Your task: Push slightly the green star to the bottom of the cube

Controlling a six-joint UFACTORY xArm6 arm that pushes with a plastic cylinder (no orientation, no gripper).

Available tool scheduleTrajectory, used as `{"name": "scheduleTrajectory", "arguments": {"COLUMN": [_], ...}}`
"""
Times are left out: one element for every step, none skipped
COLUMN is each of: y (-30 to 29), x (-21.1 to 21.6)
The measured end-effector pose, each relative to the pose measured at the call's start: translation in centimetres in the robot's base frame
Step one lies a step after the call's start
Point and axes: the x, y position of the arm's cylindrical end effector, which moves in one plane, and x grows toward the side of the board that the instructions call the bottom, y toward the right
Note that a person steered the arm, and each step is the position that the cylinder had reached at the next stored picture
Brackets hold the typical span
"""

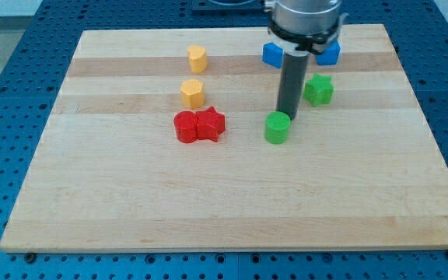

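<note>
The green star (318,89) lies right of centre in the upper half of the wooden board (232,202). A blue cube (329,52) sits above it near the board's top edge, partly hidden by the arm. My tip (288,117) is down on the board to the left of and a little below the green star, with a small gap between them. The tip stands right beside the upper right of a green cylinder (278,127).
Another blue block (272,54) lies left of the arm near the top. Two yellow blocks (197,57) (192,92) stand left of centre. A red cylinder (186,127) touches a red star (211,124) below them.
</note>
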Motion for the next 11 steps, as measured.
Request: {"name": "scheduleTrajectory", "arguments": {"y": [0.0,0.3,2.1,4.2,5.1,4.2,0.7,-0.1,1.4,3.8,4.9], "x": [-0.7,-1.6,-3.8,-5.7,-6.6,-6.6,-6.6,-6.3,-4.9,-3.5,-2.6]}}
